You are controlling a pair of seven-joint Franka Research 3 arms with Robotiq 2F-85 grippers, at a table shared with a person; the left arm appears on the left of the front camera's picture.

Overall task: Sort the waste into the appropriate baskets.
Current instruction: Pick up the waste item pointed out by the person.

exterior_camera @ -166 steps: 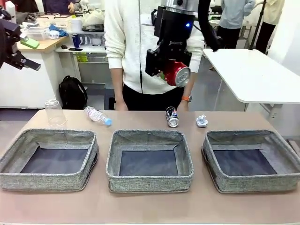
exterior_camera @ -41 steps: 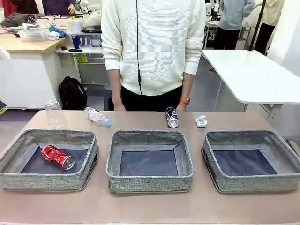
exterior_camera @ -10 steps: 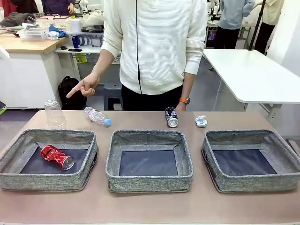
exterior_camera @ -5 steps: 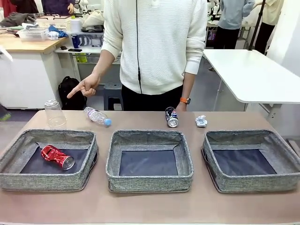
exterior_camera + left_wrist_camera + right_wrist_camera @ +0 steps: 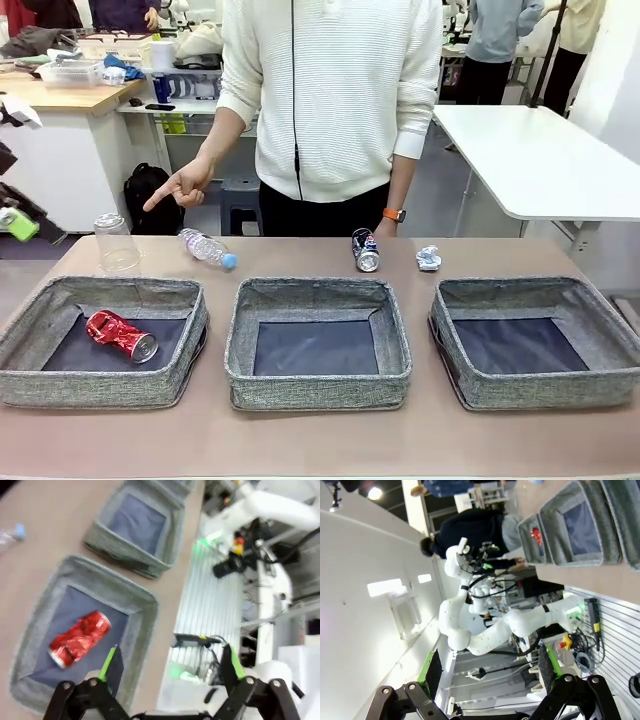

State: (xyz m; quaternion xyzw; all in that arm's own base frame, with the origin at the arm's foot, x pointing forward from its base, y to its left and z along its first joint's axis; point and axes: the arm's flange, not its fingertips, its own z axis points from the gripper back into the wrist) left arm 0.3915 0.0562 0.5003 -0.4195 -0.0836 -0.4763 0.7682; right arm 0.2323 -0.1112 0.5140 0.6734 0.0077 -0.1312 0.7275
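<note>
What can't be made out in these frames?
Front view: print on the dark blue-silver can, too small to read.
Left wrist view: clear bottle, cut off by the left edge and blurred.
Left wrist view: print on the crushed red can, lost to motion blur.
Right wrist view: inside of the nearest basket, cut off by the right edge.

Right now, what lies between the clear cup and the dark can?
In the front view, the blue-capped bottle lies on its side between the clear cup and the dark can.
</note>
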